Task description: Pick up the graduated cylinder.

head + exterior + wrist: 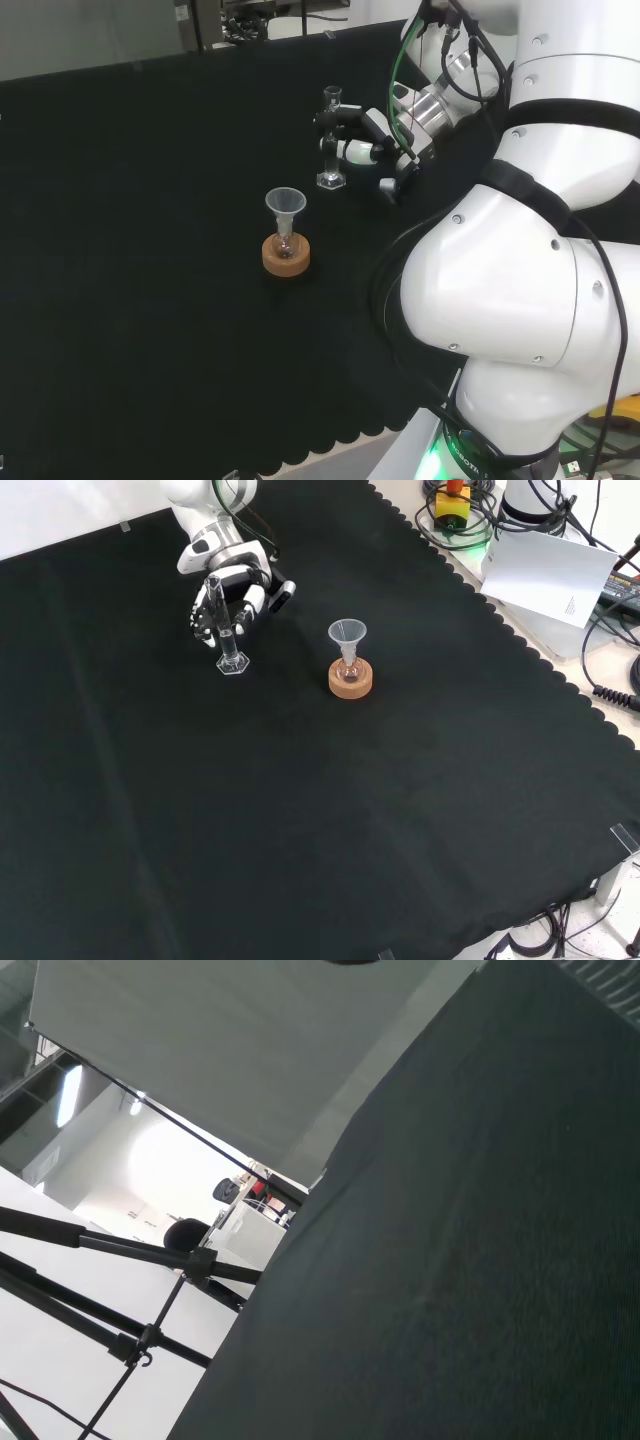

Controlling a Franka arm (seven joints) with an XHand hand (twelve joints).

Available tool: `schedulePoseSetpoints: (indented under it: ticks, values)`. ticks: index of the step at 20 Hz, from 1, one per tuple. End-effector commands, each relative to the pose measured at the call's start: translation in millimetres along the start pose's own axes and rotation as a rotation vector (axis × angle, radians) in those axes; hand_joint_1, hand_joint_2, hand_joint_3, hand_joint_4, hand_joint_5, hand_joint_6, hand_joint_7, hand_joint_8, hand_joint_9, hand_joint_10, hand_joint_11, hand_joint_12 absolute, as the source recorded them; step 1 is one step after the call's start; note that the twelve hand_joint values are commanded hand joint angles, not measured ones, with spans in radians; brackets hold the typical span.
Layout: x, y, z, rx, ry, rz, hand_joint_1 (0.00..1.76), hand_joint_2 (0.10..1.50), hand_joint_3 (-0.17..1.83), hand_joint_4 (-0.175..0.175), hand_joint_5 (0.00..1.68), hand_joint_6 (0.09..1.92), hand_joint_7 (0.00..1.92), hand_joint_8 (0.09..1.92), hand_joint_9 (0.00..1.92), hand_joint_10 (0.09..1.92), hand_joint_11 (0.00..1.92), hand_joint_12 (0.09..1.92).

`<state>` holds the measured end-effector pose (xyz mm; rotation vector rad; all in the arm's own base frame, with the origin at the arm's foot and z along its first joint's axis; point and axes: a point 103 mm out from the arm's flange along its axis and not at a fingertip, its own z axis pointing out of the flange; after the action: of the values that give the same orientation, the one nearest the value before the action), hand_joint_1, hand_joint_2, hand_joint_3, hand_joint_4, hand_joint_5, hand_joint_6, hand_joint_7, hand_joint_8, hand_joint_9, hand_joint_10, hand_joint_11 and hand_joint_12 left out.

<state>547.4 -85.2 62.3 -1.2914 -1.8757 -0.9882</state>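
The graduated cylinder [331,140] [226,632] is a slim clear tube on a hexagonal foot, upright on the black cloth, and its foot looks to rest on the cloth. The black and white hand [372,145] [232,592] reaches it from the right in the head view and from above in the front view. Its fingers [338,150] are curled round the upper half of the tube, and the thumb [388,186] sits lower, to the right of the foot.
A clear funnel [285,203] [347,633] sits in a small flask on a cork ring [286,256] [351,680], a short way from the cylinder. The cloth's scalloped edge, white paper [548,570] and cables lie at the front view's right.
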Motion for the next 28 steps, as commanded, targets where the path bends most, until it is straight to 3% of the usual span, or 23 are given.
schedulePoseSetpoints:
  ticks: [1,5,10,15,17,18,19,20,22,28]
  values:
    - [0.5,0.1,1.7,0.0,-0.006,0.001,1.1,1.08,-0.17,0.03,0.74,0.61,0.78,0.56,1.07,0.29,0.8,1.05]
    - [-0.2,-0.3,0.8,-0.002,0.0,0.006,1.11,1.1,-0.17,0.036,0.76,0.61,0.82,0.55,1.11,0.27,0.84,1.03]
    - [-0.2,0.8,-0.4,-0.003,-0.016,0.016,1.16,1.24,-0.17,0.033,0.78,0.64,0.85,0.58,1.13,0.23,0.93,0.97]
    - [7.7,4.1,-6.0,0.022,-0.126,0.027,1.21,1.31,-0.17,0.032,0.87,0.66,0.94,0.6,1.18,0.23,1.0,0.92]
    - [11.9,5.1,-10.5,0.033,-0.172,0.027,1.15,1.25,-0.09,-0.1,0.84,1.03,0.98,0.59,1.21,0.23,1.03,0.89]
    - [14.0,5.2,-13.1,0.039,-0.192,0.026,1.14,1.24,-0.06,-0.137,0.83,1.14,1.0,0.59,1.22,0.23,1.04,0.88]
    - [16.1,5.1,-15.7,0.046,-0.207,0.025,1.17,1.21,-0.03,-0.157,0.83,1.18,0.95,0.81,1.23,0.23,1.04,0.88]
    - [18.4,4.8,-18.3,0.054,-0.219,0.023,1.19,1.2,-0.01,-0.167,0.82,1.2,0.91,0.99,1.24,0.23,1.05,0.88]
    - [24.1,3.8,-23.6,0.069,-0.249,0.02,1.22,1.19,0.0,-0.174,0.82,1.23,0.86,1.17,1.24,0.23,1.05,0.88]
    - [47.5,-7.0,-36.9,0.12,-0.334,0.026,1.23,1.19,0.0,-0.175,0.81,1.23,0.85,1.23,1.25,0.24,1.05,0.88]
